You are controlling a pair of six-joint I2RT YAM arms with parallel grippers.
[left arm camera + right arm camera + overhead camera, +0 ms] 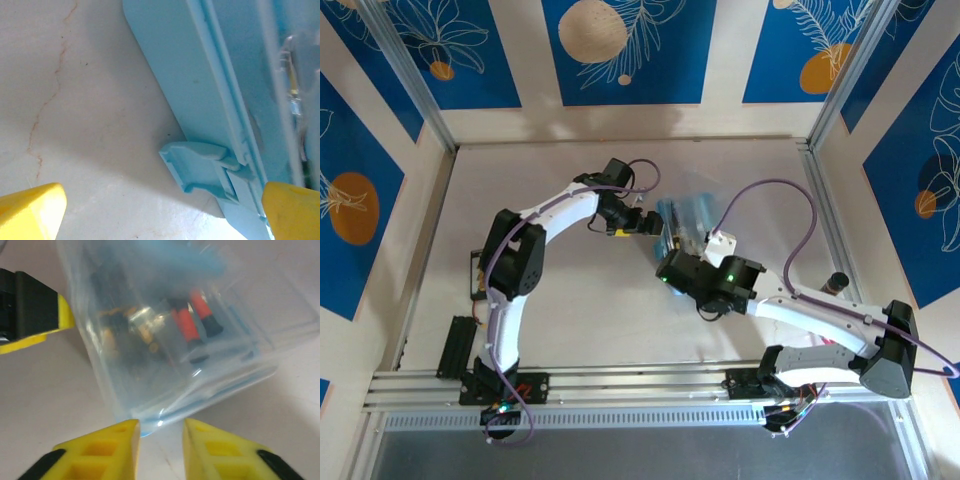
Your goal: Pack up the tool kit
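Nearest, my right pincer (160, 435) stands with its tips parted a little, gripping nothing. Just beyond them is a corner of the tool kit case (175, 355), which lies on the table (45, 390) between my two arms, red-handled tools (190, 322) inside under the clear lid. On its other side my left pincer (162, 207) gapes wide, the latch (197, 167) just ahead of its tips and seemingly unfastened. I judge packing nearly done: next I must press that latch home while bracing the case
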